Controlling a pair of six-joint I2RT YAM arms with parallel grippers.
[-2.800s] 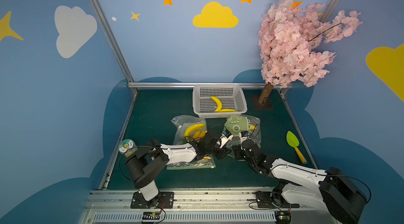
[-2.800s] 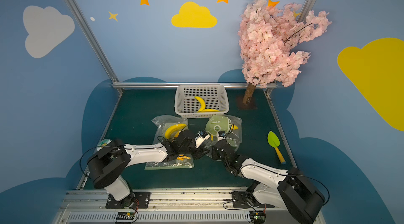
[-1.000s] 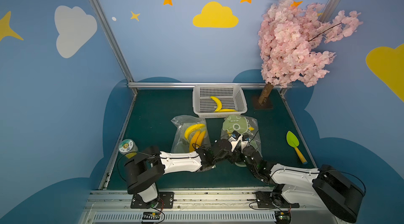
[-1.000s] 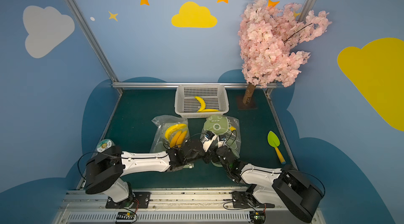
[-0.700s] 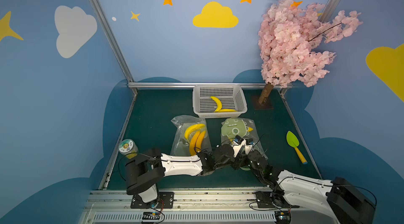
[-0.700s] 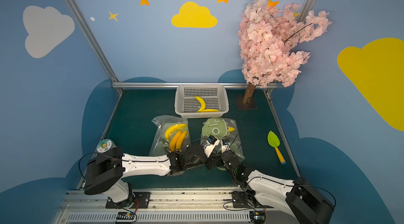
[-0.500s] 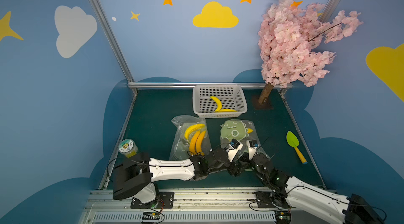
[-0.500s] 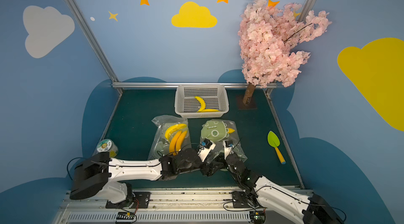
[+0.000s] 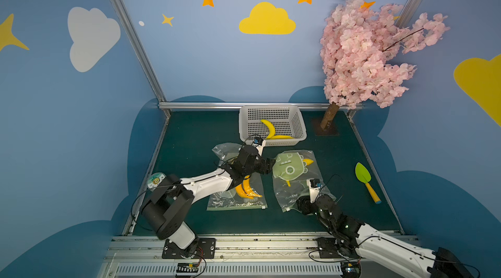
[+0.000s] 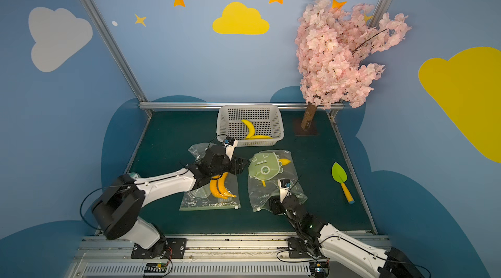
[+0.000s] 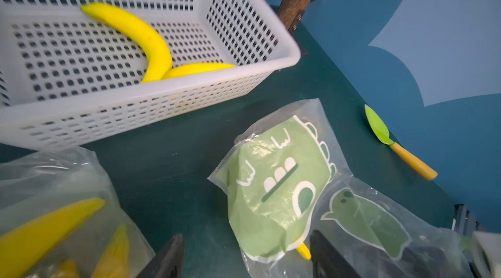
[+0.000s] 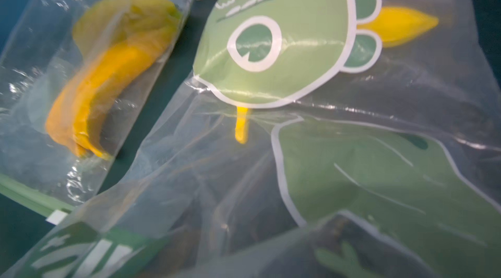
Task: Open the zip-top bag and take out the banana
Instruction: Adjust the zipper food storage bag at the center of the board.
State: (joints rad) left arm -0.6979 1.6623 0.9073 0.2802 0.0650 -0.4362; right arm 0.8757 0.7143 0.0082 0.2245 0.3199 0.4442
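The zip-top bag (image 9: 296, 181) with a green dinosaur print lies right of centre on the mat. The banana (image 9: 308, 160) is inside it, with only its yellow tip and stem showing past the print (image 12: 401, 25). My left gripper (image 9: 271, 166) is open at the bag's far left corner. In the left wrist view the printed corner (image 11: 271, 195) lies between its fingers (image 11: 168, 257). My right gripper (image 9: 302, 204) sits at the bag's near end by the green zip band (image 12: 81, 249). Its fingers (image 12: 352, 233) stand apart, dim behind the plastic.
A second clear bag (image 9: 235, 198) holding bananas (image 9: 245, 188) lies to the left, under my left arm. A white basket (image 9: 279, 142) with two bananas (image 9: 268, 127) stands behind. A tree trunk (image 9: 329, 119), green toy shovel (image 9: 364, 179) and round tin (image 9: 156, 180) ring the mat.
My left gripper has opened and swung from the bag's near end to its far left corner. The right gripper has drawn back toward the front edge, staying at the bag's near end.
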